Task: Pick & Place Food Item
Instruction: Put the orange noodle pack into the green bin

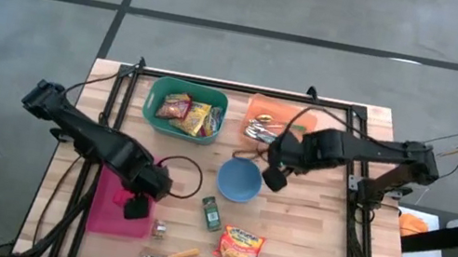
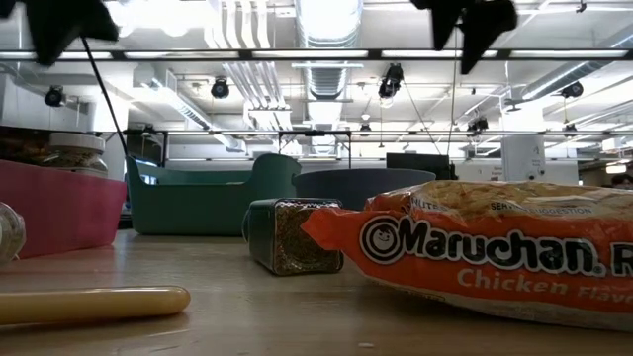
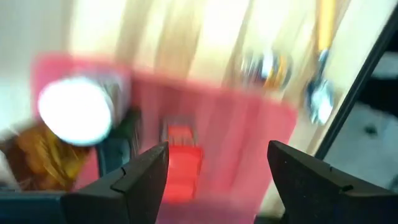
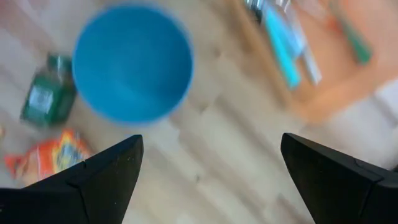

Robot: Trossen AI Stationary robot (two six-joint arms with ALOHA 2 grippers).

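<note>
With both empty grippers spread, the right gripper (image 1: pixel 276 177) hovers just beside the blue bowl (image 1: pixel 239 181), the noodle packet (image 1: pixel 240 247) lying in front of the bowl, roughly equidistant from the left gripper (image 1: pixel 136 208).

bowl (image 1: pixel 238 181) blue | bin (image 1: pixel 185 109) teal | tray (image 1: pixel 108 211) pink | ramen packet (image 1: pixel 240 247) orange

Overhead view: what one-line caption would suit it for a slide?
Two arms over a wooden table: left tool above a pink bin, right tool beside a blue bowl.
</note>
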